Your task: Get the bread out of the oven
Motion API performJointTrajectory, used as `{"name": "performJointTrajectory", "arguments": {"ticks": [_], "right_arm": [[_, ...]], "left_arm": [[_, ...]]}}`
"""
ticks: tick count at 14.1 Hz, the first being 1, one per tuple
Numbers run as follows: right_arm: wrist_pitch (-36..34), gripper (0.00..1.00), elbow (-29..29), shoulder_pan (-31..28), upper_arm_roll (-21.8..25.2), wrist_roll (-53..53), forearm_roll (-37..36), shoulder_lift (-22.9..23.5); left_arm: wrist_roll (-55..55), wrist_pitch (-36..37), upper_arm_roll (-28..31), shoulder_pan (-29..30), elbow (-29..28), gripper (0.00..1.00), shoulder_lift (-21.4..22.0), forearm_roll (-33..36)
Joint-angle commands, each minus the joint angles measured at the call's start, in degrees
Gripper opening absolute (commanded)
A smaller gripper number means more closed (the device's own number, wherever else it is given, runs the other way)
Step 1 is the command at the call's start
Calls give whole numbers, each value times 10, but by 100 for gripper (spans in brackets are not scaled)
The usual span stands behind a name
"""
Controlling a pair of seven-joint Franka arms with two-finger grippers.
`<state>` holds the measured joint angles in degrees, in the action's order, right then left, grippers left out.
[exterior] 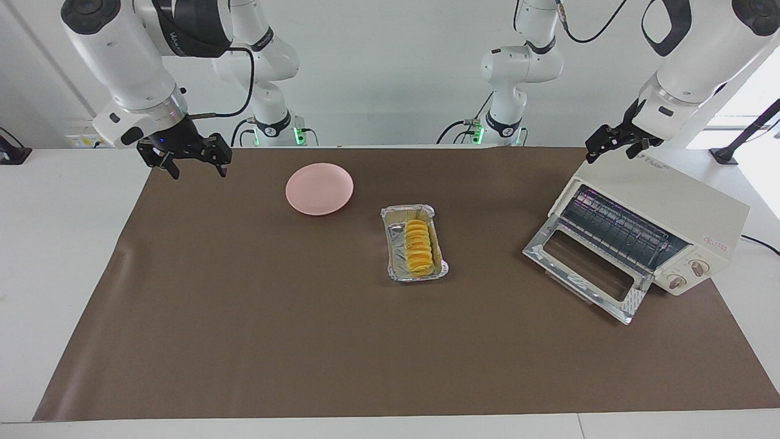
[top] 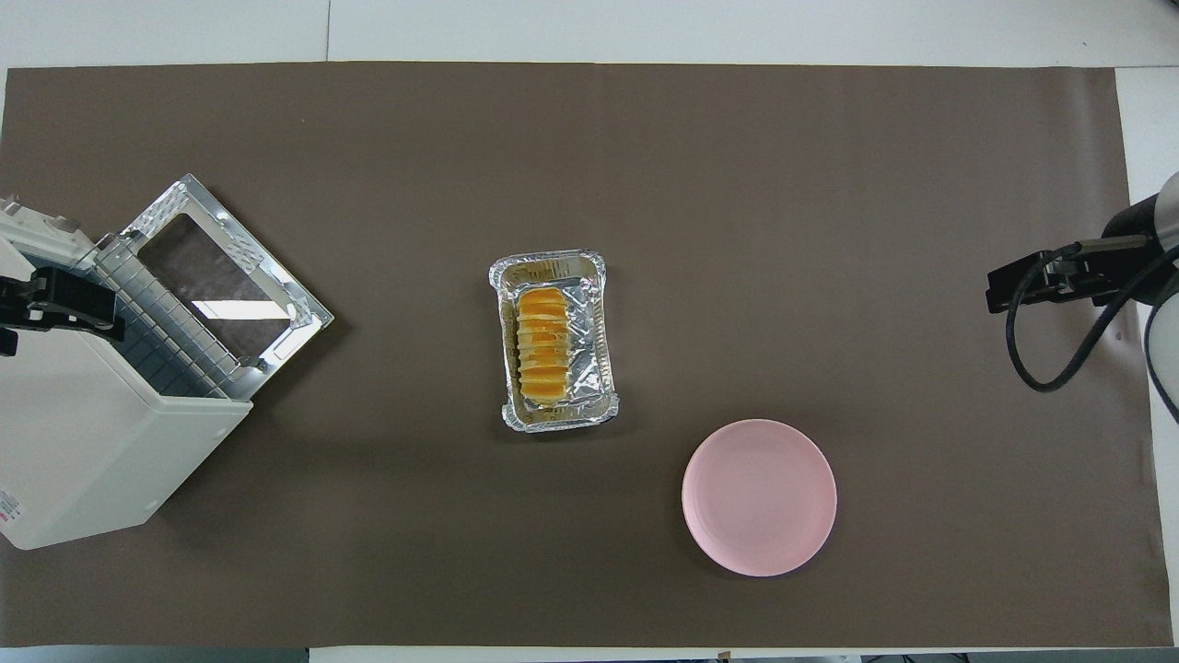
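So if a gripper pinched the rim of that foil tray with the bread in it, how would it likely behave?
The foil tray has crinkled thin walls, so its rim would probably buckle rather than stay stiff. It looks light and could slide on the brown mat if pushed. The bread lies loose inside, so tilting would likely shift it.

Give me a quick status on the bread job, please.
Left hand over oven, right hand over mat edge. Bread in foil tray, mid-table. Oven door open.

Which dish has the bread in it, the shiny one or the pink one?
The shiny foil tray in the middle of the table holds the bread. The round pink plate, nearer the robots, has nothing on it.
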<state>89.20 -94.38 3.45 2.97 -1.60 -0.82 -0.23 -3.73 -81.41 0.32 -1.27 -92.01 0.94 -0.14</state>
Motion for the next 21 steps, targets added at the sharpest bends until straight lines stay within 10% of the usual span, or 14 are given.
{"name": "performJointTrajectory", "arguments": {"ticks": [1, 16, 21], "right_arm": [[-7, 100, -6, -3, -3, 6, -2, -9], [-8, 100, -6, -1, -6, 2, -1, -16], [67, 100, -44, 86, -17, 76, 12, 3]], "left_arm": [[-2, -7, 4, -2, -10, 100, 12, -5], [-2, -7, 3, -2, -10, 100, 12, -5], [-2, -7, 4, -2, -10, 100, 12, -5]]}}
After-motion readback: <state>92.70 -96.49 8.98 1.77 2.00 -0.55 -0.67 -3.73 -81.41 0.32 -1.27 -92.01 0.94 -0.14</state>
